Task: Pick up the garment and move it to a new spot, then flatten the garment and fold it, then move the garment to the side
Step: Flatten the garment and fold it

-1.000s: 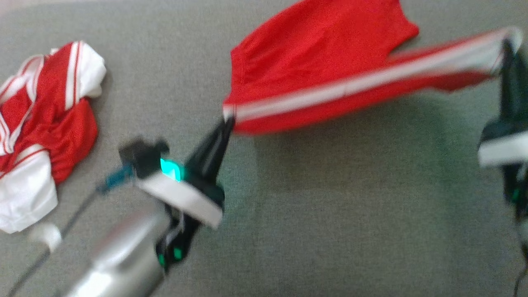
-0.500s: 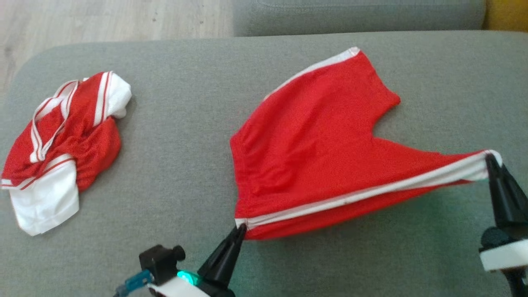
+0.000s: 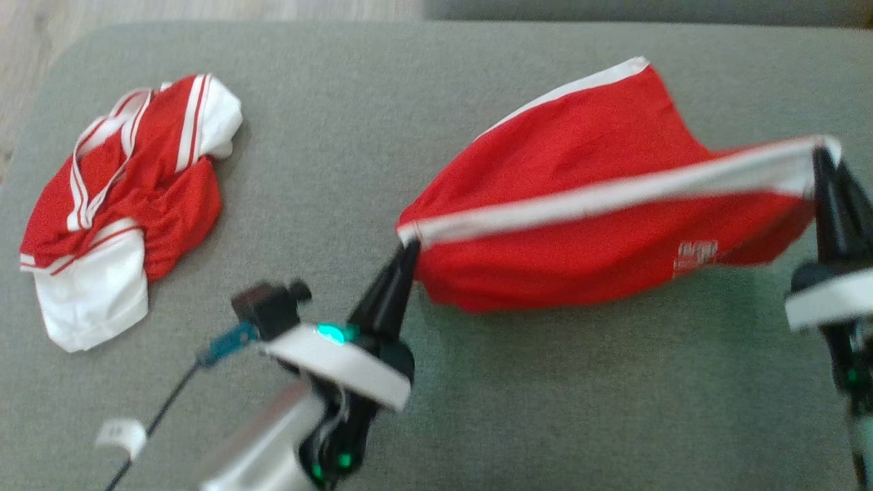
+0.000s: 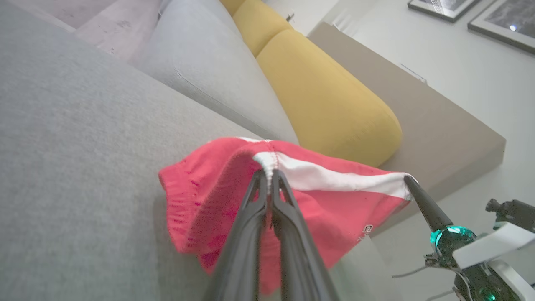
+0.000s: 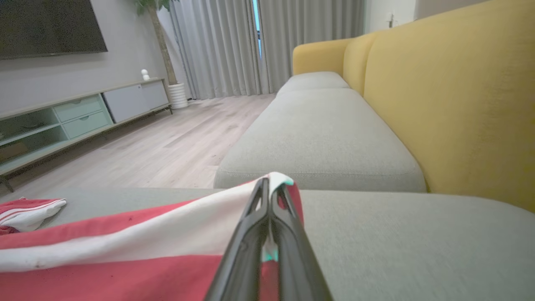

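The garment (image 3: 600, 225) is a pair of red shorts with a white side stripe, held stretched between both grippers above the grey cushion (image 3: 423, 123). My left gripper (image 3: 408, 247) is shut on the stripe's left end, at the waistband corner. My right gripper (image 3: 822, 153) is shut on the stripe's right end, at the leg hem. The near edge is lifted and folded back over the rest, showing a small white logo. The far corner still rests on the cushion. The left wrist view shows the pinched waistband (image 4: 267, 161); the right wrist view shows the pinched hem (image 5: 276, 179).
A crumpled red and white jersey (image 3: 123, 204) lies on the cushion at the far left. The wooden floor (image 3: 41, 41) begins beyond the cushion's rounded far-left corner. A yellow backrest (image 5: 451, 96) runs along the sofa to the right, with another grey seat cushion (image 5: 322, 129) beyond.
Both grippers have moved only a little, still holding the striped edge of the shorts. The head camera has also shifted.
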`<state>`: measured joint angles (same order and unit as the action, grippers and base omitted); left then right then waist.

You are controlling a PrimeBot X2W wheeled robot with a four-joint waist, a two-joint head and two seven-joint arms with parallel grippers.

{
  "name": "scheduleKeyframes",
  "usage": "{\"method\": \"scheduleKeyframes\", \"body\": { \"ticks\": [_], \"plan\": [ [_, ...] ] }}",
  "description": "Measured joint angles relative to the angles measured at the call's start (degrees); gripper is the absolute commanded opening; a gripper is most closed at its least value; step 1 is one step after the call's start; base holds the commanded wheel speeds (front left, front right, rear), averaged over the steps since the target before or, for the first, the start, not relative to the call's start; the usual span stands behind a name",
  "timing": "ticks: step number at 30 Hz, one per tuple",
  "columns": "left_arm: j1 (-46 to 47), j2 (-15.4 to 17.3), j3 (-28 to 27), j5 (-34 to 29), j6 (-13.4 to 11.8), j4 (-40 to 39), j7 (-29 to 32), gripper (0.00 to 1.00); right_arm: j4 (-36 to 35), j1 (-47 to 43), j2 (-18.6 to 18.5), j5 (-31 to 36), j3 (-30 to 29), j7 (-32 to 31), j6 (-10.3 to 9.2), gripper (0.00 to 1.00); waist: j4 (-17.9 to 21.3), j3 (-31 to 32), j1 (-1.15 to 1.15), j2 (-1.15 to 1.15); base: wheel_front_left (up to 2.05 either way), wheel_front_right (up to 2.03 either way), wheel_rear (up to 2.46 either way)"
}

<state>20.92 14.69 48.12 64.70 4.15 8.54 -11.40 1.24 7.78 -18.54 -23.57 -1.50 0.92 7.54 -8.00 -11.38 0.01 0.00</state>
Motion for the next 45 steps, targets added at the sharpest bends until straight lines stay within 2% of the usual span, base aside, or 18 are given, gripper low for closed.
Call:
{"method": "scheduleKeyframes", "body": {
  "ticks": [2, 11, 16, 21, 22, 23, 24, 25, 26, 27, 28, 29, 34, 36, 38, 41, 45],
  "plan": [
    [4.6, -2.3, -1.7, 1.4, 0.8, 4.4, 0.0, 0.00, 4.3, 7.0, -0.1, 1.3, 1.1, 0.0, 0.00, 0.00, -0.8, -2.1, 0.00, 0.00, 0.00, 0.00, 0.00],
    [14.8, -7.6, -2.7, 4.5, 2.8, 15.8, 1.3, 0.00, 18.4, 22.0, -1.8, 2.6, 6.4, 0.3, 0.00, 0.00, -3.3, -7.5, 0.00, 0.00, 0.00, 0.00, 0.00],
    [19.5, -9.2, -2.6, 5.4, 3.0, 20.9, 1.1, 0.00, 25.0, 28.4, -2.0, 3.0, 9.1, 1.7, 0.00, 0.00, -4.4, -9.7, 0.00, 0.00, 0.00, 0.00, 0.00],
    [22.5, -9.7, -0.4, 5.4, 3.0, 22.8, -0.3, 0.00, 31.0, 32.7, -2.1, 3.0, 11.3, 4.0, 0.00, 0.00, -4.9, -11.3, 0.00, 0.00, 0.00, 0.00, 0.00],
    [22.8, -9.7, 0.2, 5.4, 3.0, 23.2, -0.6, 0.00, 32.2, 33.4, -2.1, 3.0, 11.7, 4.4, 0.00, 0.01, -5.0, -11.5, 0.00, 0.00, 0.00, 0.00, 0.00],
    [23.0, -9.7, 0.4, 5.4, 3.0, 23.7, -0.9, 0.00, 33.3, 34.1, -2.1, 2.9, 12.1, 4.9, 0.00, 0.14, -5.0, -11.7, -0.01, 0.00, 0.00, 0.00, 0.00],
    [23.2, -9.7, 0.6, 5.4, 3.0, 24.2, -1.1, 0.00, 34.2, 34.6, -2.0, 2.8, 12.5, 5.4, 0.00, 0.14, -5.1, -11.8, -0.01, 0.00, 0.00, 0.00, 0.00],
    [23.3, -9.8, 0.8, 5.4, 3.0, 24.5, -1.4, 0.13, 35.1, 35.3, -2.0, 2.8, 13.0, 6.0, -0.01, 0.38, -5.1, -12.0, -0.01, 0.00, 0.00, 0.00, 0.00],
    [23.3, -9.8, 1.0, 5.4, 3.0, 24.9, -1.7, 0.33, 35.9, 35.8, -2.0, 2.8, 13.6, 6.6, 0.00, 0.89, -5.1, -12.0, -0.01, 0.00, 0.00, 0.00, 0.00],
    [23.3, -9.8, 1.4, 5.6, 3.0, 25.1, -1.8, 0.56, 36.7, 36.4, -1.9, 2.6, 14.2, 7.3, -0.01, 1.00, -5.0, -12.1, -0.01, 0.00, 0.00, 0.00, 0.00],
    [23.3, -9.8, 1.8, 6.0, 3.0, 25.5, -1.9, 0.92, 37.3, 36.8, -1.8, 2.3, 14.5, 7.9, 0.00, 1.00, -5.0, -12.1, -0.01, 0.00, 0.00, 0.00, 0.00],
    [23.3, -9.8, 1.9, 6.0, 3.0, 26.1, -2.1, 1.00, 37.9, 37.1, -1.7, 2.1, 14.8, 8.8, 0.00, 1.00, -4.9, -12.1, -0.01, 0.00, 0.00, 0.00, 0.00],
    [23.3, -9.6, 2.0, 5.5, 3.0, 28.1, -2.9, 1.00, 39.6, 37.2, -1.4, 0.1, 16.3, 11.5, 0.00, 1.00, -4.6, -11.0, -0.01, 0.00, 0.00, 0.00, 0.00],
    [23.0, -9.4, 1.3, 3.1, 3.0, 28.6, -2.9, 1.00, 39.3, 36.1, -1.1, -1.4, 16.9, 12.1, 0.00, 1.00, -4.5, -10.1, -0.01, 0.00, 0.00, 0.00, 0.00],
    [21.6, -9.3, -2.5, -2.4, 2.6, 28.2, -2.9, 1.00, 38.9, 33.5, -1.1, -3.0, 18.1, 12.2, 0.00, 1.00, -4.3, -9.1, -0.02, 0.00, 0.00, 0.00, 0.00],
    [17.4, -8.7, -9.3, -14.6, -1.3, 24.2, -3.0, 1.00, 38.8, 28.3, -1.2, -4.8, 18.6, 12.1, 0.00, 1.00, -4.1, -7.5, -0.02, 0.00, 0.00, 0.00, 0.00],
    [7.6, -9.2, -16.3, -31.3, -5.7, 13.6, -3.1, 1.00, 40.3, 24.5, -2.2, -6.2, 17.4, 11.0, 0.00, 1.00, -4.6, -5.9, -0.03, 0.00, 0.00, 0.00, 0.00]
  ]
}}
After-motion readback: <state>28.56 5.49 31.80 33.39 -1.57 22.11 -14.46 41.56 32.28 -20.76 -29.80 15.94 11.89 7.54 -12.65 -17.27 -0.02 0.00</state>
